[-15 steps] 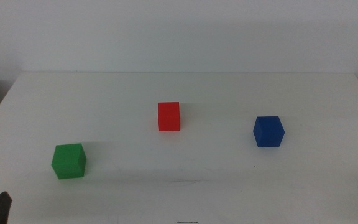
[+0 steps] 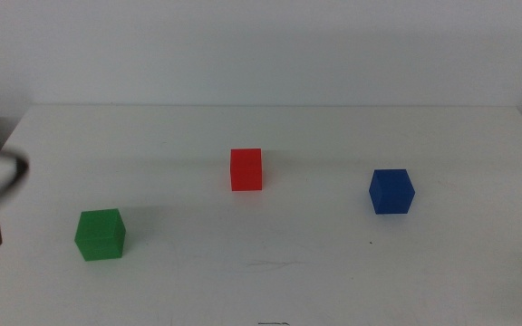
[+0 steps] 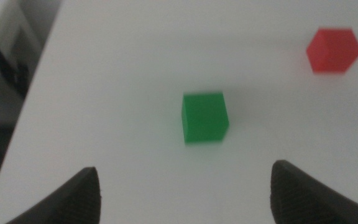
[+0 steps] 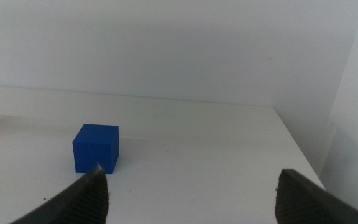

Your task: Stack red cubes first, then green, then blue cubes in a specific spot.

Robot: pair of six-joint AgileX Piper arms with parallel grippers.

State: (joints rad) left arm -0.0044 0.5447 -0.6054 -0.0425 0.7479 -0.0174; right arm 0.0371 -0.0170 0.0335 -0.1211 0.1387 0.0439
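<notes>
left pincer (image 3: 185, 186), dark blunt matte jaws

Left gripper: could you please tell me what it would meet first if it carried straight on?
Probably nothing, as it is rising away from the table; the green cube is centred ahead of the open left gripper; the red cube lies off to one side.

Nothing here can be read. The red cube (image 2: 246, 169), the green cube (image 2: 100, 234) and the blue cube (image 2: 391, 191) all show plain matte faces with no letters, numbers or stickers. The white desk (image 2: 333, 272) carries no label or printed sign, only a faint scuff near its front edge that forms no character.
</notes>
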